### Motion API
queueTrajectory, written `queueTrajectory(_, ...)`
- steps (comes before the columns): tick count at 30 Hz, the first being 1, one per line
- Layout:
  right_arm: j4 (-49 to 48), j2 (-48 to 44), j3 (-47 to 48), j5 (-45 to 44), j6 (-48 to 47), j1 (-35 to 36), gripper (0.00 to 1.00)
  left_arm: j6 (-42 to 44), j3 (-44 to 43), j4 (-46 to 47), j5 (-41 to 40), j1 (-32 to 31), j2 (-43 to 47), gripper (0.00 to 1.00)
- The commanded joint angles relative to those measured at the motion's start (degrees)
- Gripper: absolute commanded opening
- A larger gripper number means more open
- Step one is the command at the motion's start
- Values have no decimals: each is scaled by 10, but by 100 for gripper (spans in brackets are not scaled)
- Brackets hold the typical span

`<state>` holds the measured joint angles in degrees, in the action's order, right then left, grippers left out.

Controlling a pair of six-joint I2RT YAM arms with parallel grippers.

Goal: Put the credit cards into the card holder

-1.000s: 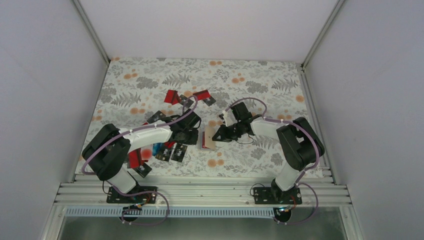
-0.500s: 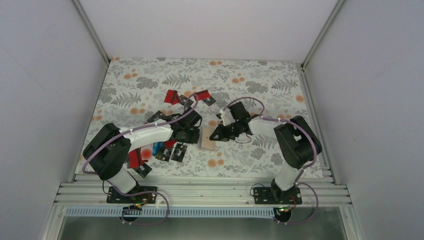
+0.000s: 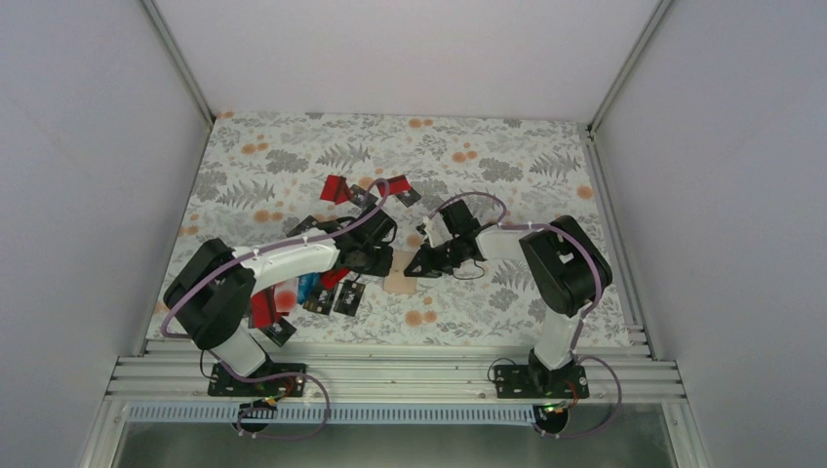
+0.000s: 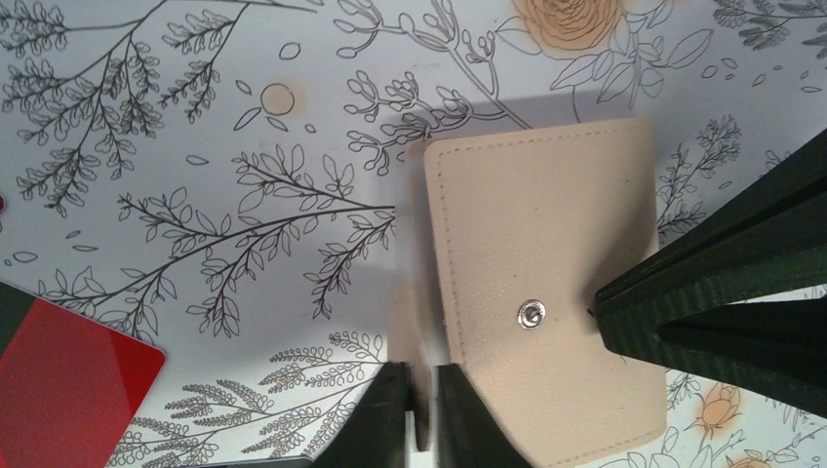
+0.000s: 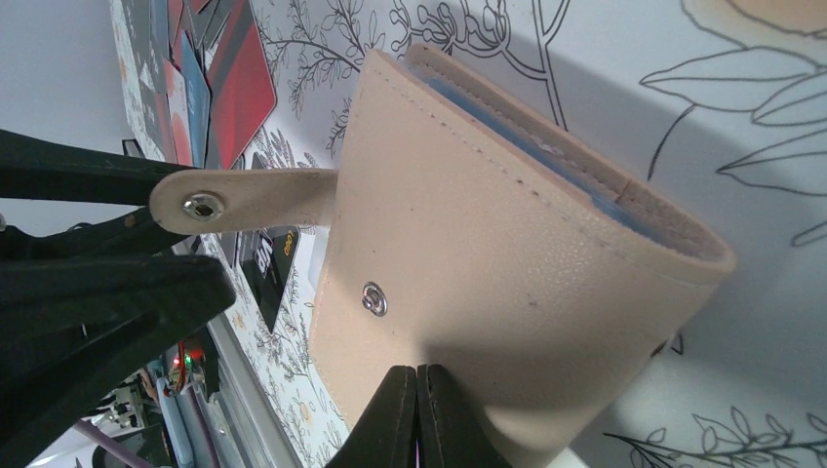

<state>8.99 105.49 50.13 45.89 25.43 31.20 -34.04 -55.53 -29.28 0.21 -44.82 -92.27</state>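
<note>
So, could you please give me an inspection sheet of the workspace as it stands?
surface: floral cloth, lying flat.
job's things: holder folded, tan side out, its flap unsnapped; cards, red and black, loose on the cloth left of the holder.
clutter: nothing seen.
grippers: left gripper has its jaws slightly apart around the flap, grip unclear; right gripper is shut, tip against the holder.
cables: purple cables loop along both arms.
surroundings: white walls; metal rail at the near edge.
</note>
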Motion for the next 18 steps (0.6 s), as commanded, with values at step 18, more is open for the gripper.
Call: queueTrajectory(18,28,38,2,-63,-9,6,4,21,-24,-61,-67,-3,16,29)
